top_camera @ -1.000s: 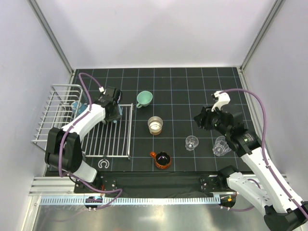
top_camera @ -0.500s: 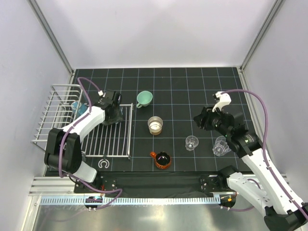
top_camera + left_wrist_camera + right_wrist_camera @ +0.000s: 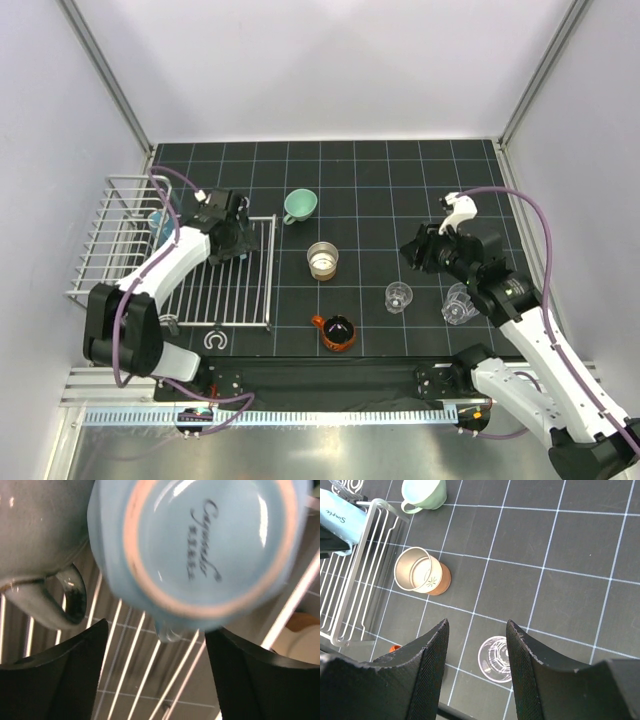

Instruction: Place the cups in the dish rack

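The blue cup rests upside down on the slats of the dish rack, beside a grey cup with a handle. My left gripper stands open just short of the blue cup, its fingers clear of it; from above, the left gripper hides that cup. On the mat sit a mint green cup, a steel cup, an orange cup and two clear cups. My right gripper hangs open and empty above a clear cup.
The rack's raised basket part holds something bluish. A white C-shaped piece lies near the front edge. White walls close in the black gridded mat on three sides.
My left gripper has opened and let go of the blue cup on the rack's slats, shifting slightly left. The right arm has not moved.
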### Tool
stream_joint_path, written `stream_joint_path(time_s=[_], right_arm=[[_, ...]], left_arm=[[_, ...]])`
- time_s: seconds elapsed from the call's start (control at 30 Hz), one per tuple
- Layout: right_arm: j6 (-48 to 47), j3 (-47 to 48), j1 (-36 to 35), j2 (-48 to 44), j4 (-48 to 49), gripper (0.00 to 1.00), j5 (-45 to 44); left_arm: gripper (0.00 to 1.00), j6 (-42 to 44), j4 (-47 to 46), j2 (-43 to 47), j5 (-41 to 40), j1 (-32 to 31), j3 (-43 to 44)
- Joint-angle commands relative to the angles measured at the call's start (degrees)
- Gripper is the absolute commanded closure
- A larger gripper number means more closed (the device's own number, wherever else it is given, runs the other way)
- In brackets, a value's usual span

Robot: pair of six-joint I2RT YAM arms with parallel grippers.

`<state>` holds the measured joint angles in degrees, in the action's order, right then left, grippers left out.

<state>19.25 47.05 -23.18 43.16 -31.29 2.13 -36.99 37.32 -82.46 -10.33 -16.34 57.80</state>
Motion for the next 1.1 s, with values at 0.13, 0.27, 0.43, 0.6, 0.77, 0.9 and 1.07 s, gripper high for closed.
stream_joint_path(time_s=[0.13,0.27,0.43,0.6,0.77,0.9,1.07], right_arm=[[1.23,4.70,-0.20,8.16,1.05,0.49,-0.99],[2.54,8.23,-0.20,14.40,3.50,0.48,-0.20],[4.92,17.96,-0.29,27.47,3.17,0.44,0.77],[8.52,25.28,-0.55,37.42,1.58,0.33,0.68],[12.22,31.95,-2.39,48.66,3.60,0.26,-1.86],[12.75,38.36,-4.94,55.62,5.44,0.25,-6.26],[10.73,44.79,-8.89,63.44,7.55,0.24,-9.16]], left_arm=[[0.14,-3.44,5.30,10.37,4.26,0.25,2.22],[0.09,-2.91,8.99,16.87,3.82,0.25,5.30],[0.09,-5.36,12.95,19.35,3.47,0.25,9.60],[0.10,-7.92,13.92,21.80,13.65,0.25,10.67],[0.12,-5.99,15.05,23.22,12.71,0.25,13.03],[0.13,-3.35,18.13,23.13,11.73,0.17,16.89],[0.13,-1.77,19.45,27.59,12.61,0.25,16.29]])
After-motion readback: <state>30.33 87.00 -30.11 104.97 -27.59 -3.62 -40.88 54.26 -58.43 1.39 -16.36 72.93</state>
